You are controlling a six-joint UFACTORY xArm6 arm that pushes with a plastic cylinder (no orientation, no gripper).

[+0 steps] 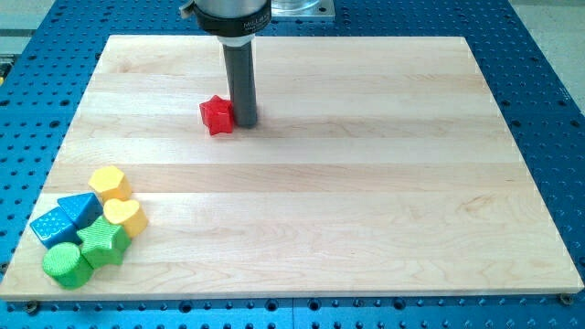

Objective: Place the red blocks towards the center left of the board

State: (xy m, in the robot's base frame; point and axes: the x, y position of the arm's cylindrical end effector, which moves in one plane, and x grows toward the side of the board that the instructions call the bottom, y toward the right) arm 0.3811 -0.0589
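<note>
One red star-shaped block (217, 115) lies on the wooden board (366, 183) in the upper part, left of the middle. My tip (245, 122) stands right against the red block's right side, touching or nearly touching it. The rod rises straight up from there to the arm's mount at the view's top. No other red block shows.
A cluster of blocks sits at the board's lower left corner: a yellow block (109, 182), a yellow heart (124, 217), a blue triangular block (80, 210), a blue cube (50, 228), a green star (103, 243) and a green cylinder (66, 264).
</note>
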